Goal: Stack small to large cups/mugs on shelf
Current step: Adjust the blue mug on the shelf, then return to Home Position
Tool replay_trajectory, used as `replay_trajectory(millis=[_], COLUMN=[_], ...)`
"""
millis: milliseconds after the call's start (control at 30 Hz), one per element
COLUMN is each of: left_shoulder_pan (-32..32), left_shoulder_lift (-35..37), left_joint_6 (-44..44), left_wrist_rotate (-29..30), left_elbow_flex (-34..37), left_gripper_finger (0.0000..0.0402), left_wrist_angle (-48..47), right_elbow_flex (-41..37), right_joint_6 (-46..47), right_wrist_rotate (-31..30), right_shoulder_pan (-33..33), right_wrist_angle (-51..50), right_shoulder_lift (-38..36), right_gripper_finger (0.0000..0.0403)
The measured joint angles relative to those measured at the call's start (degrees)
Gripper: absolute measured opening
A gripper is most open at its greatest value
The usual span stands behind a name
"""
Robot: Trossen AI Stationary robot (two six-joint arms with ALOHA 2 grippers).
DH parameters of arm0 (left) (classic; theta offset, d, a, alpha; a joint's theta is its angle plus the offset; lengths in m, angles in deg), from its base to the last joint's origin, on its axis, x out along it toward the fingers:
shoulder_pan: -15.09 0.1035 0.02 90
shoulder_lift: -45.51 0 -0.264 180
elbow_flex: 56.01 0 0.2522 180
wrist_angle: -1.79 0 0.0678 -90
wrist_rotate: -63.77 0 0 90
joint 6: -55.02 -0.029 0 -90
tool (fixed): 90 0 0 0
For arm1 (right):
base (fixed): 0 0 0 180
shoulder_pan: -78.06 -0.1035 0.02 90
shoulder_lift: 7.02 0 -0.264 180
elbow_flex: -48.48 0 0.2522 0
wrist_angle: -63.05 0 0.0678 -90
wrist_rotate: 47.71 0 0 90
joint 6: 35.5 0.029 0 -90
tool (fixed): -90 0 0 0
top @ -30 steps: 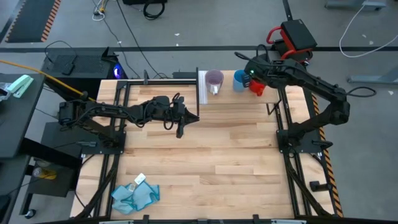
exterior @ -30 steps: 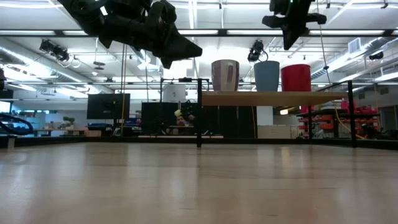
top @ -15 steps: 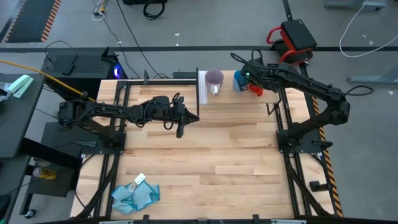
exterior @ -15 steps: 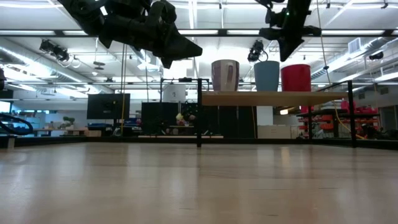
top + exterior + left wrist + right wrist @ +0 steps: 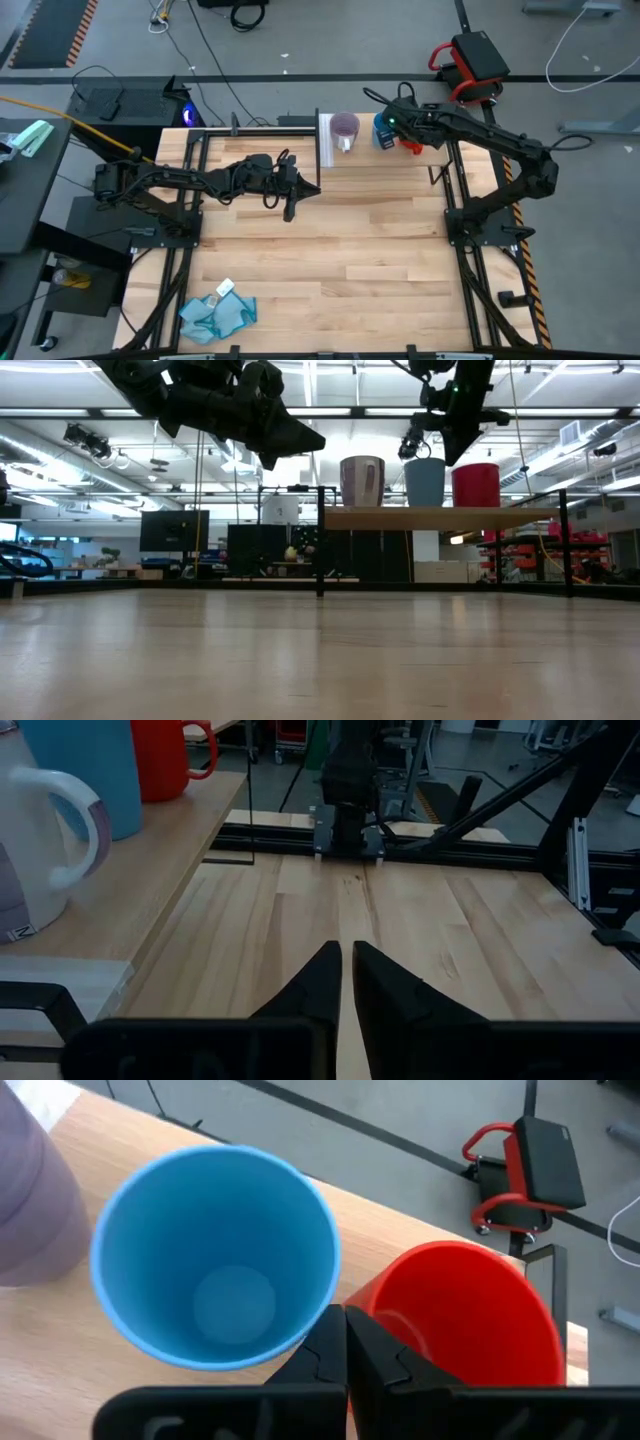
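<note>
Three cups stand upright in a row on the shelf (image 5: 440, 517) at the far edge of the surface (image 5: 330, 250): purple cup (image 5: 345, 127) nearest the white end strip, blue cup (image 5: 383, 129) in the middle, red mug (image 5: 413, 142) at the outer end. None is nested in another.

Right hand (image 5: 345, 1342): above the shelf, over the gap between blue cup (image 5: 215, 1295) and red mug (image 5: 470, 1310). Fingers pressed together, narrow, holding nothing. Their tips sit just at the blue cup's rim on the side facing the red mug. In the low view the fingertips are level with the cup tops, between the blue cup and the red mug.

Left hand (image 5: 345, 975): held over the middle of the surface, well apart from the shelf; fingers nearly closed, narrow slit between them, empty. Its camera sees the purple cup's white handle (image 5: 75, 820), the blue cup and the red mug on the shelf edge.

A crumpled blue cloth (image 5: 218, 312) lies near the front left corner of the surface.
</note>
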Motion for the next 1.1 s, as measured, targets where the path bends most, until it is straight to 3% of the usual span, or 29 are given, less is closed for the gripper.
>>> replay_trajectory(millis=[467, 767, 1100], left_shoulder_pan=[0.00, 0.00, 0.00], left_shoulder_lift=[0.00, 0.00, 0.00], left_joint_6=[-0.02, -0.08, -0.09], left_wrist_rotate=[0.00, 0.11, 1.55], left_elbow_flex=[0.00, 0.00, 0.00], left_gripper_finger=[0.0035, 0.0034, 0.0037], left_wrist_angle=[-0.04, -0.04, -0.04], right_elbow_flex=[0.02, 6.27, 13.26], right_joint_6=[0.04, 1.36, 1.77], right_wrist_rotate=[-0.23, -2.47, -0.32], right_shoulder_pan=[0.00, -0.68, -12.48], right_wrist_angle=[-0.12, -6.64, -9.08], right_shoulder_lift=[1.81, 1.14, -1.46], right_gripper_finger=[0.0002, 0.0002, 0.0010])
